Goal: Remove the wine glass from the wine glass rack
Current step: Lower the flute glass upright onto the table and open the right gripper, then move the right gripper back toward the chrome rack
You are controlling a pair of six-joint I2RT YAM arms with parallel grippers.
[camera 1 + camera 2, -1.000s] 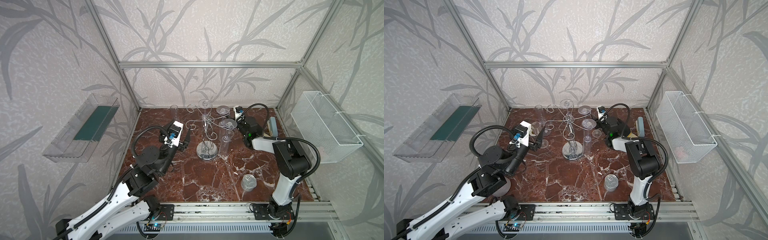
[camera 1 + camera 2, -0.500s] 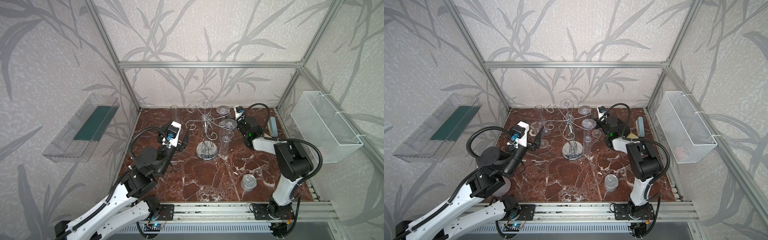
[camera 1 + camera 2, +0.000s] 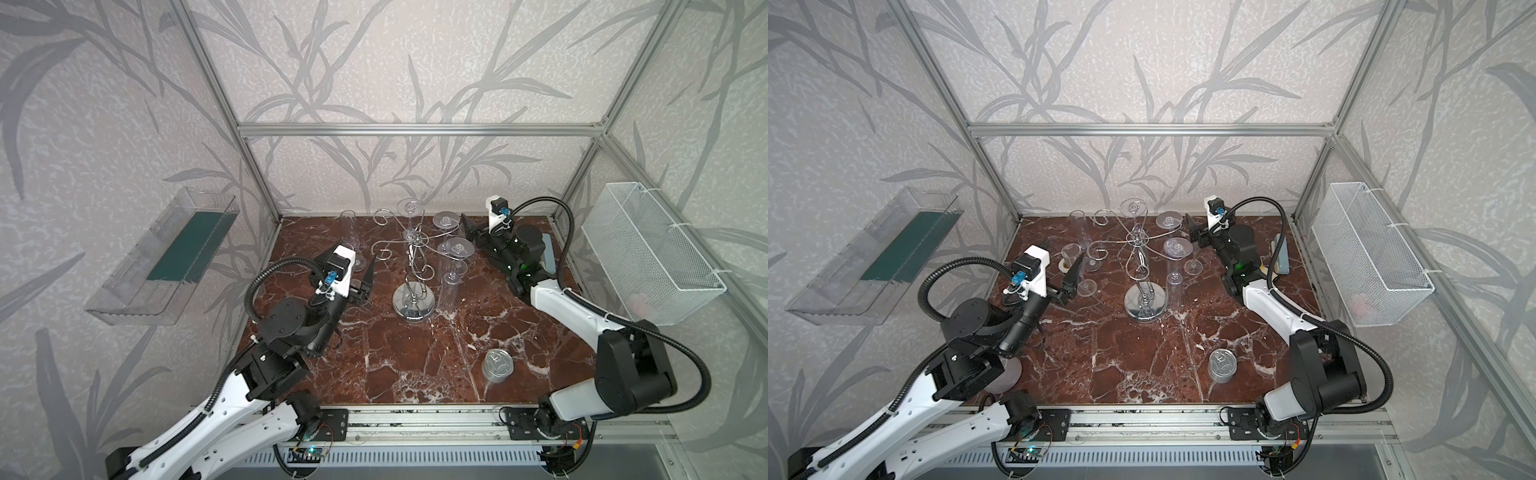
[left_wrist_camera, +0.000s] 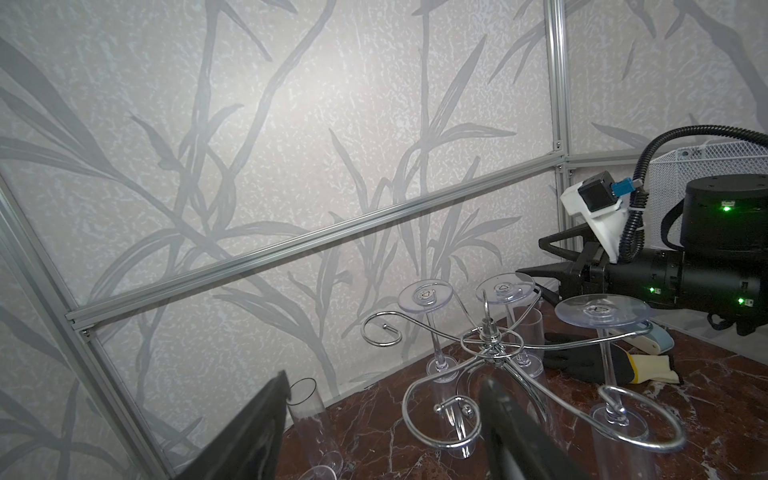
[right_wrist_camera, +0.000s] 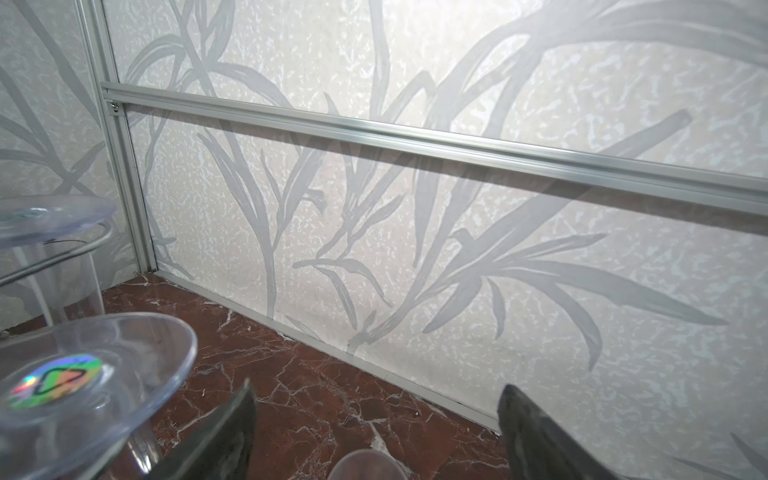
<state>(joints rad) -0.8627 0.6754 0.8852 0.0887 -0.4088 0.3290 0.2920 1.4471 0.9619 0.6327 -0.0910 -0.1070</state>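
The chrome wine glass rack [image 3: 413, 297] [image 3: 1145, 305] stands mid-table, and three clear wine glasses hang upside down from its arms, feet up [image 3: 459, 248] [image 3: 446, 219] [image 3: 409, 206]. My right gripper [image 3: 467, 226] [image 5: 378, 415] is open just right of those feet and touches none. A glass foot with a shiny sticker [image 5: 83, 374] lies beside its jaws, and a clear rounded rim [image 5: 365, 465] shows low between its fingers. My left gripper [image 3: 357, 266] [image 4: 384, 386] is open and empty, left of the wine glass rack [image 4: 490, 345].
Loose clear glasses [image 3: 348, 232] stand on the table left of the rack [image 3: 1070, 253]. A steel tin can [image 3: 497, 365] sits near the front right. A black glove [image 4: 590, 361] lies behind the right arm. A white wire basket [image 3: 648, 253] and a clear tray [image 3: 166, 257] hang on the side walls.
The right gripper's jaws have spread wider and its wrist has drawn slightly back to the right. The left arm has shifted a little to the left.
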